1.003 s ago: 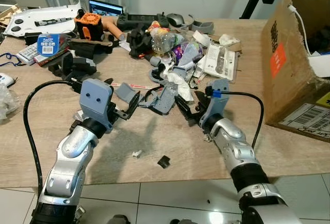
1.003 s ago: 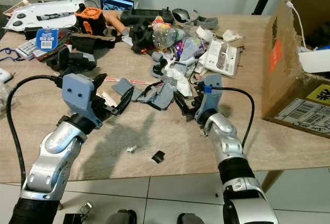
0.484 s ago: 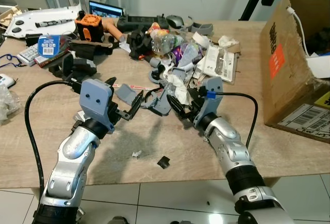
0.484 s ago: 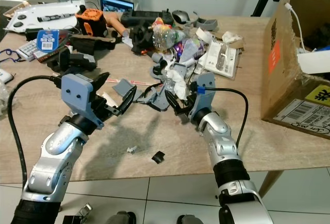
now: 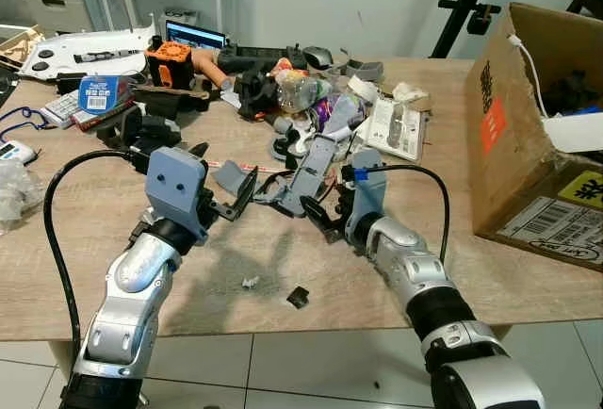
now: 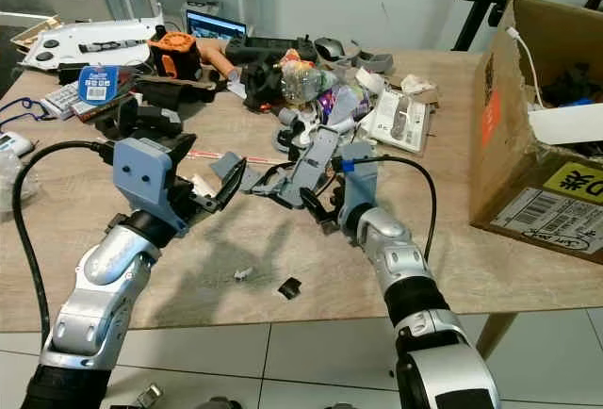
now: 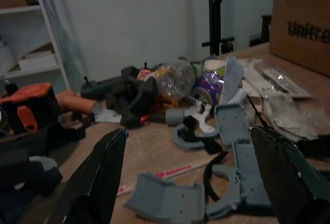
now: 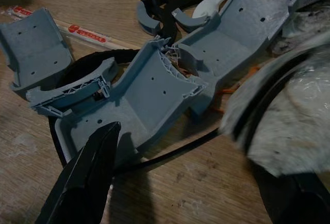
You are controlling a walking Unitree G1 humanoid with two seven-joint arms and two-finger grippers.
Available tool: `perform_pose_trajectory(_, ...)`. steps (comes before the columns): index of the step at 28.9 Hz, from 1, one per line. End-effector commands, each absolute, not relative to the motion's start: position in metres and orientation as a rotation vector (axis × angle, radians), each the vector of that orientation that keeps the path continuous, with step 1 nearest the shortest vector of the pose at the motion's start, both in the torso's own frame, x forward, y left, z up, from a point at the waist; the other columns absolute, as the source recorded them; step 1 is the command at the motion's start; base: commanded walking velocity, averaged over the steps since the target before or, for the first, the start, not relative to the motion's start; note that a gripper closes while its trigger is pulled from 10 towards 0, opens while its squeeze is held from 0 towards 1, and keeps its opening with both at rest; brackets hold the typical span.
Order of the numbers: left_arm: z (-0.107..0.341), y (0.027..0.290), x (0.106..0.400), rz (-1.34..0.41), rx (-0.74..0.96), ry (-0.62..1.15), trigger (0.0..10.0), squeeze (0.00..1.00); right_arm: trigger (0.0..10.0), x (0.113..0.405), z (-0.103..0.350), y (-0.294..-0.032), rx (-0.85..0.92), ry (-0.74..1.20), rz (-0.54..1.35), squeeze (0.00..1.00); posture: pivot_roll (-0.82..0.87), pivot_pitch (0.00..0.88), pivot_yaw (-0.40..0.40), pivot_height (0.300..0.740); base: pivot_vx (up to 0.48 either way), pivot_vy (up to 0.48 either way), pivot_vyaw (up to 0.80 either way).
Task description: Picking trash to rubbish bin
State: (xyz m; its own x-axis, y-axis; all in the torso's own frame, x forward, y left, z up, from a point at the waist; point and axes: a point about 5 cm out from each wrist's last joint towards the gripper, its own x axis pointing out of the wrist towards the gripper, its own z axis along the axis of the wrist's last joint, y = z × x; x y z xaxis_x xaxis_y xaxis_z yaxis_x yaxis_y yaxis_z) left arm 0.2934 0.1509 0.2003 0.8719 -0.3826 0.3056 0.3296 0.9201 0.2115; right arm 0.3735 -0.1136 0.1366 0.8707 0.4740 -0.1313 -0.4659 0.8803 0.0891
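Right wrist view is showing the grey plastic shell, ribbed and screw-holed, lying on the wooden table in the trash pile, now tilting up against the right gripper, which is a little further back toward me and to the left than a second ago. Its fingers are spreading wide, gripping nothing, with crumpled white wrapping blurring against one of them. Left gripper is still hovering just beside a smaller curved grey piece, jaws also spread. Farther off, the torn cardboard box is standing at the table's right end, partly cut off.
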Motion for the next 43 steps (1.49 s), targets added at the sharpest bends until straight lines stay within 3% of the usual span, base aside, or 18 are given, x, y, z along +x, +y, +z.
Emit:
perform_pose_trajectory(1,0.198,0.148,0.295,-0.386,0.156,-0.344,10.0,0.0,9.6,0.369,0.118,-0.12,0.085,0.238,0.466,0.0,0.07,0.097,-0.038,0.74,0.0,0.0,0.0)
perform_pose_trajectory(3,0.198,0.147,0.295,-0.389,0.158,-0.346,10.0,0.0,9.6,0.369,0.118,-0.12,0.093,0.24,0.466,0.0,0.07,0.097,-0.038,0.74,0.0,0.0,0.0)
perform_pose_trajectory(4,0.199,0.147,0.297,-0.389,0.16,-0.346,10.0,0.0,1.3,0.369,0.118,-0.121,0.097,0.248,0.459,0.0,0.07,0.127,-0.041,0.74,0.0,0.0,0.0)
perform_pose_trajectory(5,0.199,0.147,0.298,-0.389,0.161,-0.346,10.0,0.0,0.0,0.37,0.118,-0.121,0.1,0.257,0.455,0.0,0.07,0.137,-0.041,0.74,0.0,0.0,0.0)
perform_pose_trajectory(23,0.198,0.137,0.294,-0.429,0.138,-0.365,10.0,0.0,0.0,0.354,0.122,-0.106,0.227,0.184,0.504,0.0,0.05,0.177,-0.049,0.74,0.0,0.0,0.0)
perform_pose_trajectory(32,0.202,0.133,0.294,-0.429,0.084,-0.385,10.0,0.0,0.0,0.353,0.159,-0.108,0.257,0.026,0.51,0.0,0.04,0.165,-0.057,0.74,0.0,0.0,0.0)
perform_pose_trajectory(33,0.204,0.134,0.295,-0.413,0.075,-0.395,10.0,0.0,0.0,0.352,0.187,-0.108,0.253,-0.154,0.523,0.0,0.03,0.193,-0.054,0.74,0.0,0.0,0.0)
perform_pose_trajectory(36,0.206,0.135,0.296,-0.406,0.067,-0.402,10.0,0.0,0.0,0.341,0.22,-0.105,0.23,-0.362,0.573,0.0,0.03,0.163,-0.052,0.74,0.0,0.0,0.0)
perform_pose_trajectory(42,0.206,0.131,0.296,-0.469,0.091,-0.399,10.0,0.0,0.0,0.324,0.228,-0.092,0.09,-0.393,0.77,0.0,0.02,0.193,-0.059,0.74,0.0,0.0,0.0)
perform_pose_trajectory(43,0.209,0.13,0.289,-0.545,-0.023,-0.389,10.0,0.0,0.0,0.32,0.224,-0.093,0.002,-0.365,0.785,0.0,0.02,0.171,-0.057,0.74,0.0,0.0,0.0)
